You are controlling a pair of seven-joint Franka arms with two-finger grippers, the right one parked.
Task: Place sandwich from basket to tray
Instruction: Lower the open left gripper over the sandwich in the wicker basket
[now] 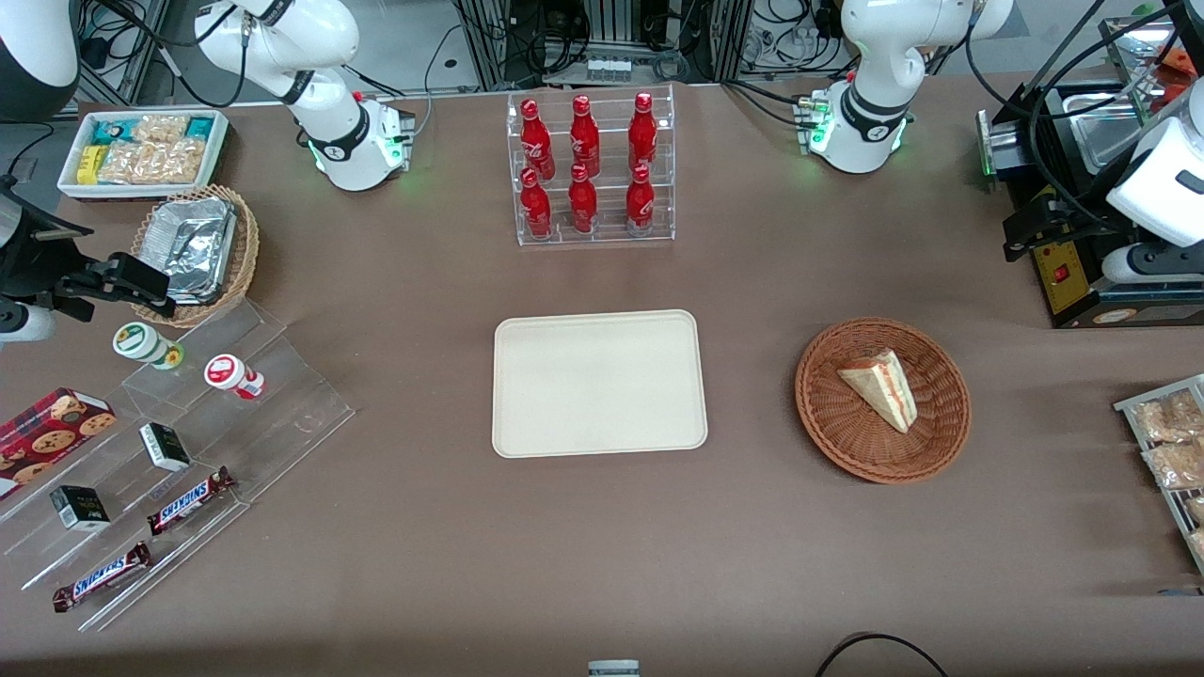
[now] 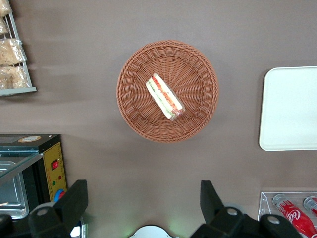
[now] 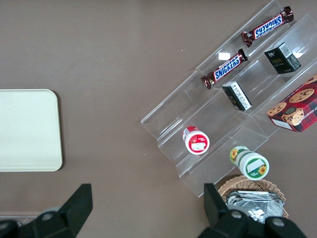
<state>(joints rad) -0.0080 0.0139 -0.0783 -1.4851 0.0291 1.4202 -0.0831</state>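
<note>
Wicker basket (image 2: 167,91) w/ sandwich (image 2: 165,96), end effector (image 2: 143,201) spread wide above, tray (image 2: 290,109) edge cropped

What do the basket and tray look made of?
Basket: woven wicker, reddish-brown, matte; the weave ribs are visible. Tray: smooth cream surface with moulded rim, likely plastic or pulp. The gripper hangs high above the table beside the basket, jaws open.

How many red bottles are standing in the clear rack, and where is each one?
6 red bottles stand in the clear rack: three in the upper row, three in the lower row nearer the tray. None seems hidden. The tool hangs open above the table near the basket.
</note>
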